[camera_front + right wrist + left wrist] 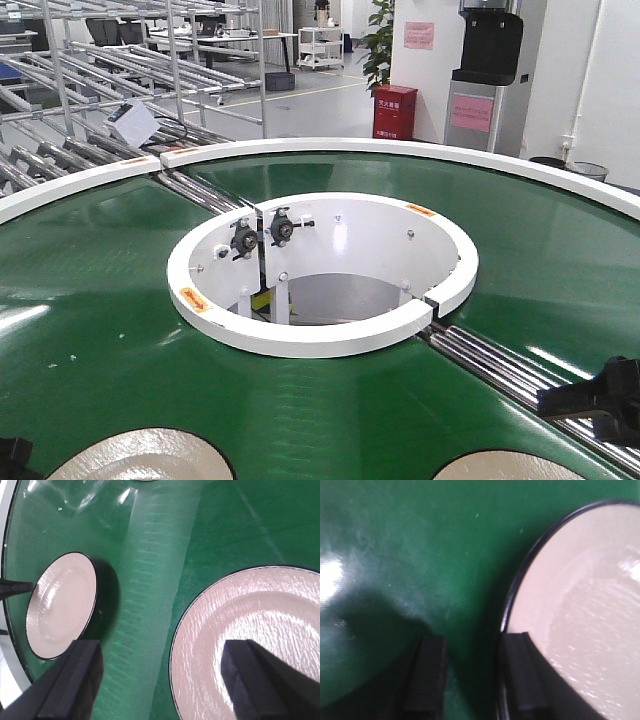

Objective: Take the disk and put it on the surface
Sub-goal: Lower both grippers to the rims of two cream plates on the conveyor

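Hovering low over the green conveyor belt (100,300), I hold my left gripper (472,645) spread, one finger (517,670) over the rim of a cream disk (580,610). My right gripper (162,652) gapes wide above a second disk (260,630); both disks lie on the belt.

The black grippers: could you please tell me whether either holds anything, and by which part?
Neither holds anything. The left gripper is open at the edge of a black-rimmed beige disk; the right gripper is open over a second disk's rim.
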`<state>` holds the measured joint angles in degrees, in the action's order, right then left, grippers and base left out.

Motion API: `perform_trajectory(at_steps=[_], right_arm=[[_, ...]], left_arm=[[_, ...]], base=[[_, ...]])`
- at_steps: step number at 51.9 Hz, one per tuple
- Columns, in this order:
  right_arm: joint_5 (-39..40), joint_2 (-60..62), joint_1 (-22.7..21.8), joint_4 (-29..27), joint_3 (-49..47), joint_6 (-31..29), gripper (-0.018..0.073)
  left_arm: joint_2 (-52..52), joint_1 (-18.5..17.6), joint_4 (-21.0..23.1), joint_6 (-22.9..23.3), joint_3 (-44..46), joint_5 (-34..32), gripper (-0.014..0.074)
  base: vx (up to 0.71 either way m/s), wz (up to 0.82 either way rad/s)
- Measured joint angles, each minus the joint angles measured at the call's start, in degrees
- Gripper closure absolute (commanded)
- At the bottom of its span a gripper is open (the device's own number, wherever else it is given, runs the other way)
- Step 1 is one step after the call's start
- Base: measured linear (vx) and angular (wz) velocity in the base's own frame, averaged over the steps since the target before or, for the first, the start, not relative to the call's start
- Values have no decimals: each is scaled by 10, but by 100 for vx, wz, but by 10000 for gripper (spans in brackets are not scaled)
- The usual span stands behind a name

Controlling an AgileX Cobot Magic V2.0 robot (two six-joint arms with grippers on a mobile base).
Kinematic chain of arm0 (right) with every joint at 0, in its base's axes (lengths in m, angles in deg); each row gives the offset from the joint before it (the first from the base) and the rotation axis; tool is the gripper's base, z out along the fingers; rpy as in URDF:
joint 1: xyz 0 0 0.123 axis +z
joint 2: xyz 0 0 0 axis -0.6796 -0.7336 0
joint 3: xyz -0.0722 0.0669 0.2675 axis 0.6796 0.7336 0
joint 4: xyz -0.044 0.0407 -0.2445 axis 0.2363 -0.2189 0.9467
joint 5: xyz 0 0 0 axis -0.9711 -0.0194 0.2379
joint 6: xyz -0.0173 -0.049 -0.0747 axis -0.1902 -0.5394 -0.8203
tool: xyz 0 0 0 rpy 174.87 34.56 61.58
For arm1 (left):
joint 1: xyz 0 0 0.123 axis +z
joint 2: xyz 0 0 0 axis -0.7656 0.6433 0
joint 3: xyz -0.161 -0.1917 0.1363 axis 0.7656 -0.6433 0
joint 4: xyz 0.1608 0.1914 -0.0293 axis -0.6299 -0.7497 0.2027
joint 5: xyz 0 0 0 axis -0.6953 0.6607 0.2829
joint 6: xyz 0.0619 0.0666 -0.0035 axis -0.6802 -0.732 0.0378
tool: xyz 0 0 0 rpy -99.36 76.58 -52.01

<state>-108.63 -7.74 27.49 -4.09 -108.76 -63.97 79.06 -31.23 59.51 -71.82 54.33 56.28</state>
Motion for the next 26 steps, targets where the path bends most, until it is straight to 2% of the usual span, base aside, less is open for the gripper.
perform_trajectory(at_steps=[13,19,26], right_arm=[[8,0,0,-15,0,-1,16],[8,0,0,-19,0,-2,16],[6,0,0,-21,0,-2,16]], left_arm=[[46,0,113,-111,2,58,215],[74,-1,128,-125,6,80,235],[92,-12,139,-127,6,105,348]], base=[[0,0],[0,0],[0,0]])
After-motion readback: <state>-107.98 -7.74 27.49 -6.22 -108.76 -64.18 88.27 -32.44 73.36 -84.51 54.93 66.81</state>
